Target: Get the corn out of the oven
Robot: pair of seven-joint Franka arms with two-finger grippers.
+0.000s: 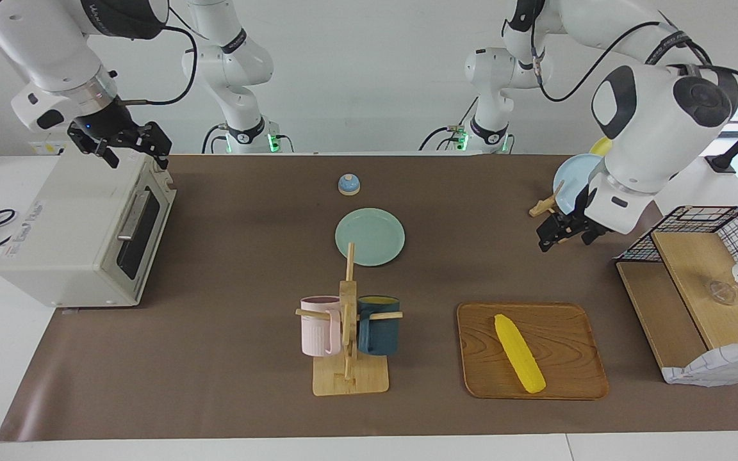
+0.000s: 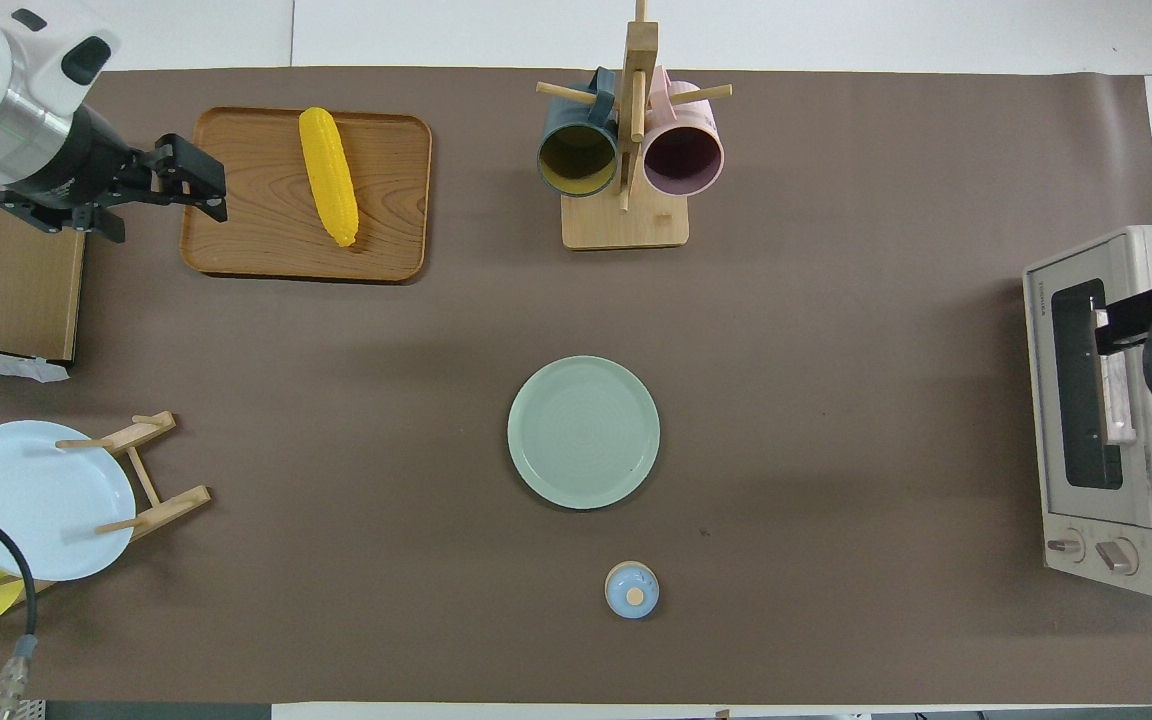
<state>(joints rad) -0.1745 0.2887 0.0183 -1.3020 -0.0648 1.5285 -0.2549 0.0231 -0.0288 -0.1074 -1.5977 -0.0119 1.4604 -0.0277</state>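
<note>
Black-fingered and spread wide, the right gripper hangs over the oven at the right arm's end. The left gripper, also open, hovers empty beside the wooden tray, where the corn lies near the table's edge farthest from the robots.

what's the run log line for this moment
corn: on wooden tray | oven: door shut | right gripper: over oven | left gripper: raised, open
</note>
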